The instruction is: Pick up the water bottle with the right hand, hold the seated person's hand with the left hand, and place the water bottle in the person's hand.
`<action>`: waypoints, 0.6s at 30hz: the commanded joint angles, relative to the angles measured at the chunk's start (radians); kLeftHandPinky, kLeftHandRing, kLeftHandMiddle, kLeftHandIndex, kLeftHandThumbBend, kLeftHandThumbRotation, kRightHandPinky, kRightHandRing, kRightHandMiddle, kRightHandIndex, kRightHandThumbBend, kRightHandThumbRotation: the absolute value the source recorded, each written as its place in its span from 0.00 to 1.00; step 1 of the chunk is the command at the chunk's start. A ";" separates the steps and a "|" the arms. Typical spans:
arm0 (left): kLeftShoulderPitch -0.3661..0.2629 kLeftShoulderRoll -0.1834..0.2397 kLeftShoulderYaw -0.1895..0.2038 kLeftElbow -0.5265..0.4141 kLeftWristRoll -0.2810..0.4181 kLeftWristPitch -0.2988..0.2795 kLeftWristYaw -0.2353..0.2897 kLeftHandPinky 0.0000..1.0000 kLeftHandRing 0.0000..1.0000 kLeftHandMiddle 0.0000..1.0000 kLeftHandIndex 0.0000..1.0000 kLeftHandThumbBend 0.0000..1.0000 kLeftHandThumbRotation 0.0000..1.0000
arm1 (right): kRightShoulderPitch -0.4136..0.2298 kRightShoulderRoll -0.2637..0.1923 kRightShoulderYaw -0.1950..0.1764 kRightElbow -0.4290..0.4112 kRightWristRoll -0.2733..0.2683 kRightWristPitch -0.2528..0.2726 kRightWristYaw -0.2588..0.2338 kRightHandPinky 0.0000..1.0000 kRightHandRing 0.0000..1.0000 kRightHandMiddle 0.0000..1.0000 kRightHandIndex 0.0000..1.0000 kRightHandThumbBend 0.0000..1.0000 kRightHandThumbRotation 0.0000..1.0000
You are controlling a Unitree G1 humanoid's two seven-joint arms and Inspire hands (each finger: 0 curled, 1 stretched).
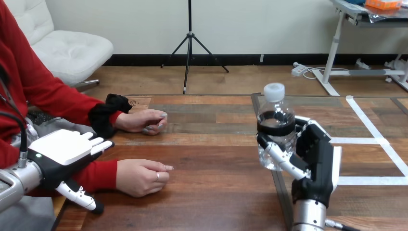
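A clear water bottle (275, 126) with a white cap is upright in the air above the right of the table, held in my right hand (315, 154), whose thumb and fingers curl round its lower half. My left hand (65, 151) hovers at the left edge with straight fingers, just over the person's red sleeve and apart from their near hand (142, 176), which rests loosely curled on the table. The person's far hand (142, 120) lies on the wood further back, fingers curled.
The wooden table (216, 192) stretches between the person's hands and the bottle. White tape lines (370, 140) mark the table at the right. A dark seam runs down the tabletop under my right hand.
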 commanded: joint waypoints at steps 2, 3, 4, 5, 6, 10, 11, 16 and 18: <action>-0.037 0.000 -0.010 0.029 -0.018 0.040 0.045 0.90 0.98 0.96 0.99 1.00 0.65 | -0.048 -0.013 0.003 -0.092 -0.020 -0.046 -0.011 0.35 0.41 0.47 0.47 0.78 0.00; -0.034 -0.002 -0.008 0.032 -0.022 0.040 0.056 0.89 0.97 0.96 0.98 1.00 0.63 | -0.047 -0.013 0.003 -0.097 -0.020 -0.045 -0.012 0.35 0.41 0.47 0.47 0.78 0.00; -0.032 -0.004 -0.006 0.034 -0.026 0.040 0.063 0.88 0.96 0.95 0.97 1.00 0.62 | -0.045 -0.012 0.003 -0.101 -0.021 -0.044 -0.012 0.35 0.41 0.47 0.47 0.78 0.00; -0.029 -0.008 -0.005 0.036 -0.030 0.051 0.055 0.87 0.96 0.95 0.97 1.00 0.61 | -0.043 -0.011 0.003 -0.107 -0.019 -0.043 -0.009 0.35 0.41 0.47 0.47 0.78 0.00; -0.028 -0.011 -0.005 0.038 -0.033 0.060 0.047 0.87 0.96 0.95 0.97 1.00 0.59 | -0.041 -0.010 0.004 -0.112 -0.017 -0.042 -0.007 0.35 0.41 0.47 0.47 0.78 0.00; -0.014 -0.019 0.003 0.042 -0.050 0.067 0.077 0.84 0.93 0.93 0.96 1.00 0.51 | -0.037 -0.009 0.004 -0.120 -0.009 -0.048 0.002 0.34 0.40 0.47 0.47 0.77 0.00; -0.008 -0.024 0.007 0.043 -0.057 0.069 0.087 0.83 0.93 0.93 0.95 1.00 0.50 | -0.036 -0.008 0.004 -0.123 -0.012 -0.050 0.000 0.34 0.40 0.47 0.47 0.77 0.00; 0.005 -0.041 0.016 0.053 -0.092 0.082 0.092 0.79 0.88 0.90 0.93 1.00 0.42 | -0.031 -0.006 0.004 -0.136 -0.013 -0.052 0.000 0.34 0.40 0.47 0.47 0.77 0.00; 0.014 -0.047 0.017 0.054 -0.102 0.081 0.121 0.77 0.85 0.89 0.91 1.00 0.39 | -0.028 -0.004 0.005 -0.143 -0.011 -0.053 0.001 0.33 0.39 0.47 0.46 0.77 0.00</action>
